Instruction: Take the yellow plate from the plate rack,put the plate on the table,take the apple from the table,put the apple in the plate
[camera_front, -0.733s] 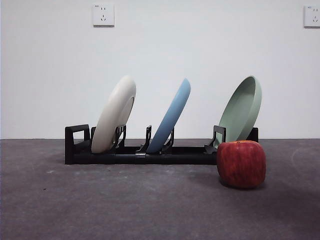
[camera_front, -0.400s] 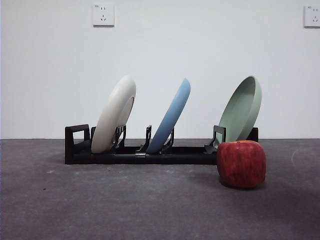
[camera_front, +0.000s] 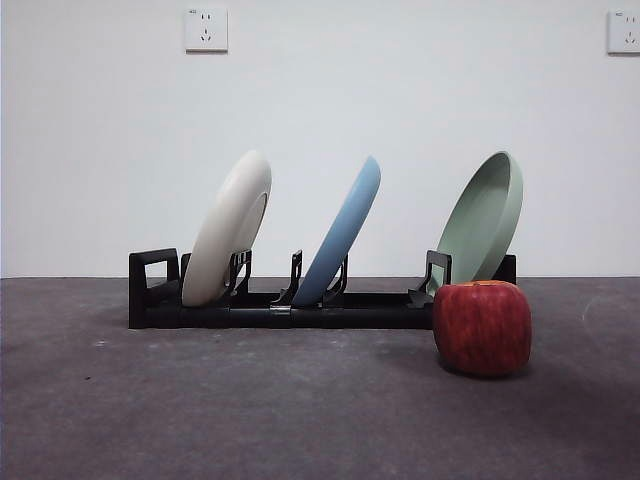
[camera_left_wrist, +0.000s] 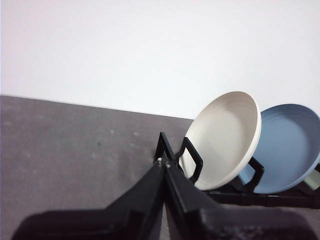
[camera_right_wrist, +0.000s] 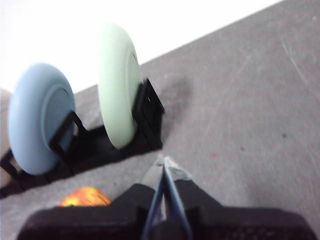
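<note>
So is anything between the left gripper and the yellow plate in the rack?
Nothing visible. In the left wrist view the left gripper, jaws shut, faces the yellow plate across bare table. The blue plate sits beyond it in the plate rack.

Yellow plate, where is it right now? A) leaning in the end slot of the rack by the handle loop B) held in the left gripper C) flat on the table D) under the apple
A: the yellow plate stands tilted in the plate rack at the end with the handle loop, next to the blue plate; the apple sits apart on the table, and the left gripper is shut and holds nothing.
</note>
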